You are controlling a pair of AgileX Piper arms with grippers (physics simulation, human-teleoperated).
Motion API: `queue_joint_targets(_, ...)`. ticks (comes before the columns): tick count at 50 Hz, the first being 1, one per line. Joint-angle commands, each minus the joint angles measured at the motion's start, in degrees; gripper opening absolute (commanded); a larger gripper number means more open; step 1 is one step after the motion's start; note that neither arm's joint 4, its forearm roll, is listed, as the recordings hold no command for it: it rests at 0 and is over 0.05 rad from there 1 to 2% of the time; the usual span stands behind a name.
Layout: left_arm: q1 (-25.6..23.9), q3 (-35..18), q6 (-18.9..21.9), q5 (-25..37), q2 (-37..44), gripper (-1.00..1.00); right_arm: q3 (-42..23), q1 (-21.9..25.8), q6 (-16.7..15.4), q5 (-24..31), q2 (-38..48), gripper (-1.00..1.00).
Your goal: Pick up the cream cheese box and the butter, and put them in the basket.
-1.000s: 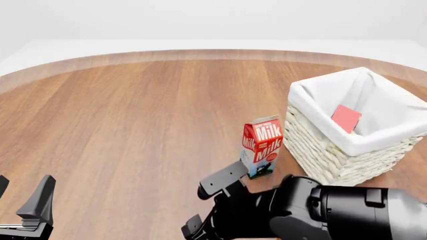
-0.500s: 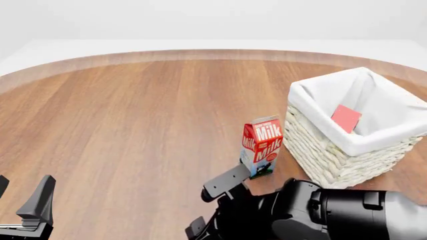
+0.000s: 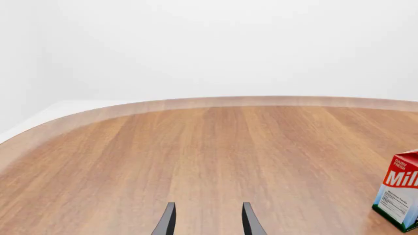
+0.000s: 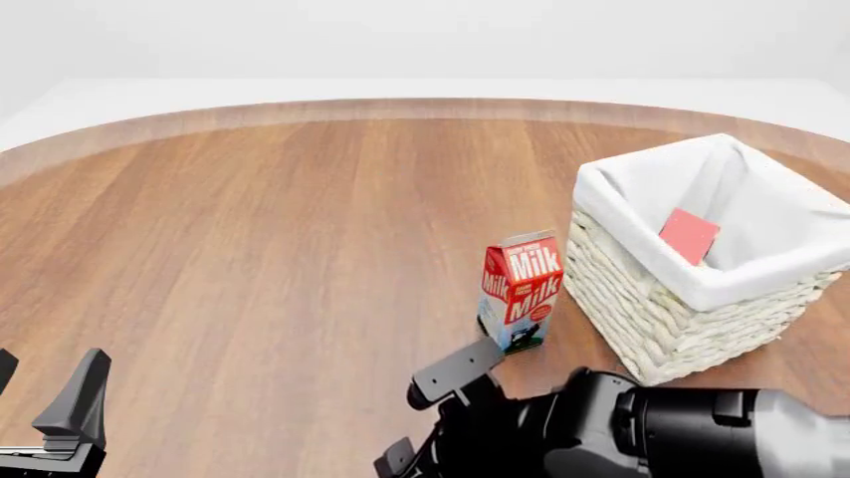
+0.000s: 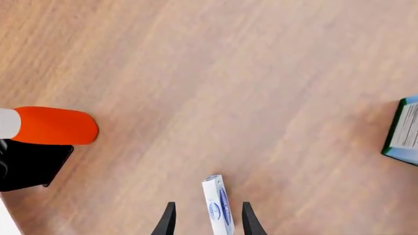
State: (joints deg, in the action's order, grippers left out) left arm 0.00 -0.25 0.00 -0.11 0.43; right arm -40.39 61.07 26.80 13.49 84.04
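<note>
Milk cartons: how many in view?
1. The milk carton stands upright on the table, just left of the basket in the front view; both wrist views catch its edge. Another could be hidden behind the right arm.

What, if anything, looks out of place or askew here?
Nothing spilled or damaged. The milk carton stands upright beside the basket. A red box leans tilted against the liner inside. A white box lies between the right gripper's open fingers.
</note>
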Motion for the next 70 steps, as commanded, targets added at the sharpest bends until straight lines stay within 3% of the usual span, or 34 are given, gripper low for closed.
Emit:
queue_joint_targets(1, 0.0, 0.0, 0.0, 0.0, 0.0, 1.0, 1.37, 0.03, 0.83, -1.95, 0.56, 1.0)
queue_joint_targets(70, 0.0, 0.0, 0.0, 0.0, 0.0, 1.0, 5.88, 1.29, 2.95, -9.15, 3.86, 1.0)
